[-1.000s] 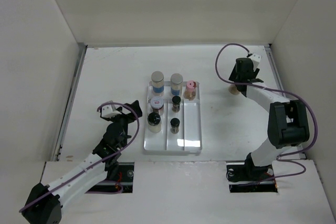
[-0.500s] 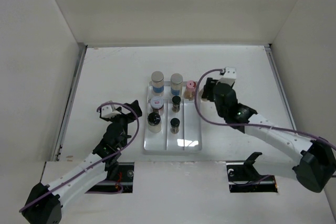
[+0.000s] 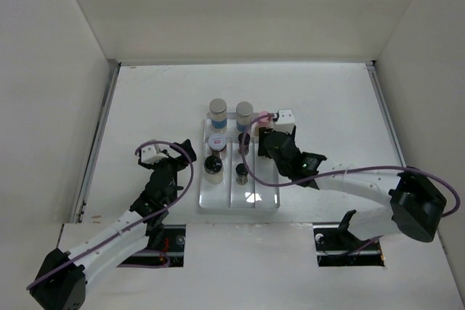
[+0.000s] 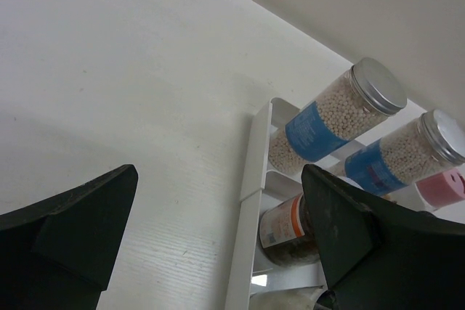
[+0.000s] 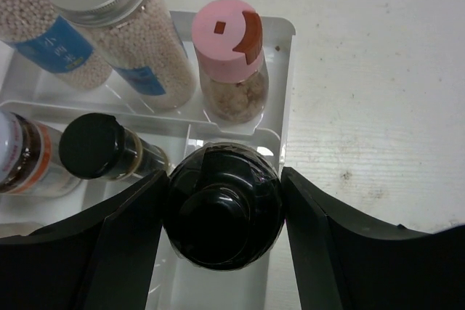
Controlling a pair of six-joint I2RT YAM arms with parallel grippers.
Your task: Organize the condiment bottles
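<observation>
A glossy, round black-capped bottle (image 5: 221,205) is sitting clamped between the right jaws; the left jaws are gaping wide, empty

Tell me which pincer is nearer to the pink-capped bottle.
Right. The right pincer, shut on a black-capped bottle, is just on the near side of the pink-capped bottle, over the tray. The left pincer is open, outside the tray's left wall.

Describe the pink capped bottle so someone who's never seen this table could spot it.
Find the white divided tray in the middle of the table. In its far row, the pink-capped bottle stands at the right end, beside two grey-lidded jars. Its cap alone is pink; the right gripper holds a black-capped bottle nearer.
</observation>
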